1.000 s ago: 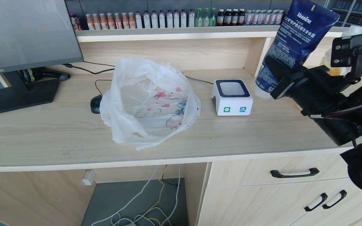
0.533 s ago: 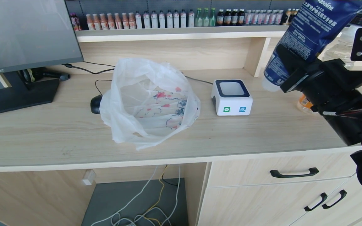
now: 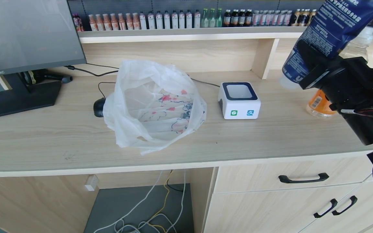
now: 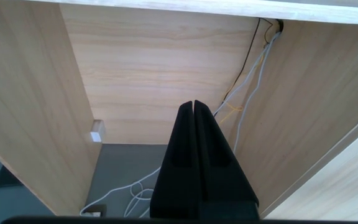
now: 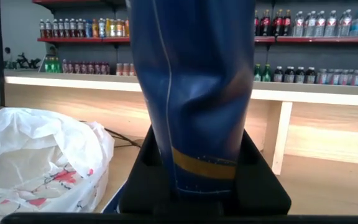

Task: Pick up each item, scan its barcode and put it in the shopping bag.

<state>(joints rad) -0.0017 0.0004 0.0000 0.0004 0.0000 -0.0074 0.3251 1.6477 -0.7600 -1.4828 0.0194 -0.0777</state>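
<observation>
Blue and soft, the lotion tube (image 3: 327, 32) hangs high over the counter's (image 3: 270, 136) right end with the right gripper (image 3: 314, 69) closed on its lower end, and should be swung barcode-down, slowly, over the white scanner (image 3: 239, 99) near mid-counter.

**Counter Layout, Left to Right in the Head View**

The monitor (image 3: 28, 32) stands at the upper left, on the back of the counter (image 3: 270, 136). The shopping bag (image 3: 154, 106) sits left of centre, with the mouse (image 3: 98, 107) just beside its left side (the bag's edge overlaps it). Right of the bag, and apart from it, stands the scanner (image 3: 239, 100). A bottle (image 3: 319, 103) stands near the right edge. Above it in the frame, at the upper right corner, the right gripper (image 3: 309, 69) holds the tube (image 3: 329, 29) off the counter. A row of bottles (image 3: 186, 19) lines the shelf along the top. Below the counter, drawers (image 3: 303, 178) lie at the lower right and cables (image 3: 160, 207) at bottom centre.
</observation>
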